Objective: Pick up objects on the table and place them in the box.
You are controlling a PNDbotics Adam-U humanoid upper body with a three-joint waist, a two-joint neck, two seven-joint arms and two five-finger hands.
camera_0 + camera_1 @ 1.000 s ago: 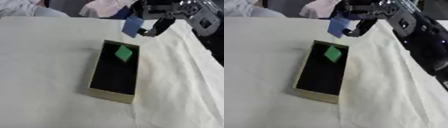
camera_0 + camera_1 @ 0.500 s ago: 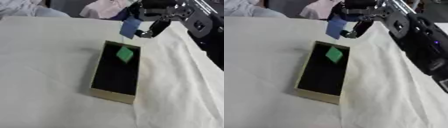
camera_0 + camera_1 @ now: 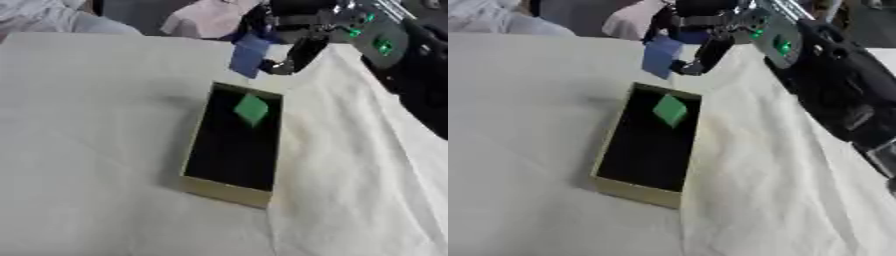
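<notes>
Reaching in from the upper right, the right hand (image 3: 284, 35) pinches a blue block (image 3: 250, 55) just beyond the box's (image 3: 203, 186) far end. A green block (image 3: 251, 109) lies inside. Blur hides the fingers' contact; the left hand is unseen.

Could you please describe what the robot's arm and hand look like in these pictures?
Only the right arm shows, entering from the upper right. Its casing is bulky and mostly black, with a grey panel near the wrist bearing small green lights or markings. The right hand is black with dark fingers and some silver metal parts at the wrist. The left hand is out of view.
</notes>
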